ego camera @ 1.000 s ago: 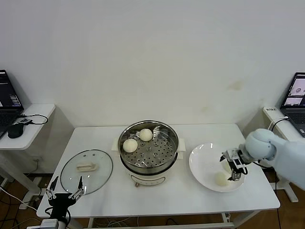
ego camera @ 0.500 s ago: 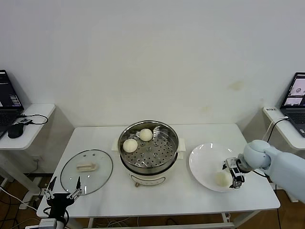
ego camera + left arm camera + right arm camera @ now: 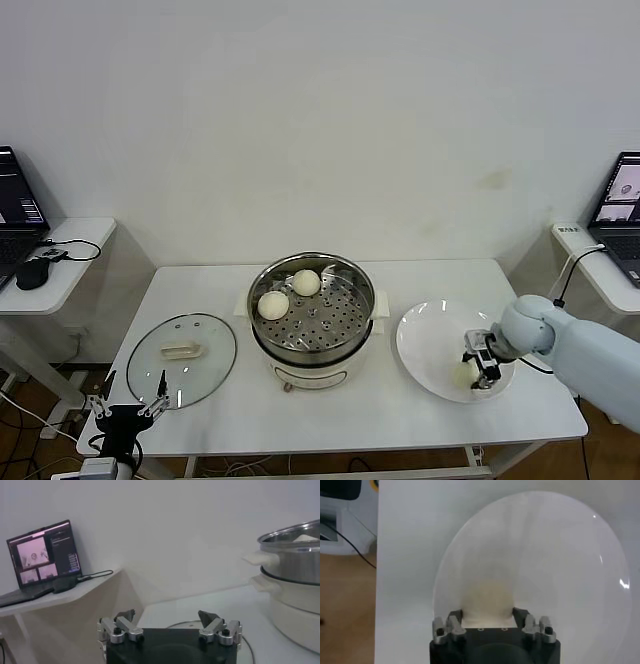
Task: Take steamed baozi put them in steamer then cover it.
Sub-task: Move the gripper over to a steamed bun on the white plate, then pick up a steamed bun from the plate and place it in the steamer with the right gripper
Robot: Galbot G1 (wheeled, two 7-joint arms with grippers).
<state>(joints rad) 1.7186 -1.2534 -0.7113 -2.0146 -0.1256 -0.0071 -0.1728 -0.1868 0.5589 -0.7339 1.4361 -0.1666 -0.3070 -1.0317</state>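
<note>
Two steamed baozi [image 3: 273,304] [image 3: 306,282] lie on the perforated tray of the steel steamer [image 3: 366,300] at the table's middle. To its right, on a white plate [image 3: 425,340], my right gripper [image 3: 481,368] is down and closing on another baozi [image 3: 462,375]. The right wrist view shows that baozi [image 3: 487,600] between the jaws of the right gripper [image 3: 487,615] over the plate [image 3: 560,555]. The cover [image 3: 182,358], a glass lid with a cream handle, lies flat to the steamer's left. My left gripper [image 3: 126,406] hangs open at the table's front left edge, near the lid. In the left wrist view the left gripper [image 3: 167,617] is empty and the steamer [image 3: 295,545] stands beyond it.
A side table at the far left carries a laptop [image 3: 18,205] and a mouse [image 3: 32,274]. Another laptop [image 3: 622,205] stands on a side table at the far right, with a cable running from it. The wall is close behind the table.
My right gripper came down onto the plate and began closing on the baozi there. The left gripper kept its height and stayed open.
</note>
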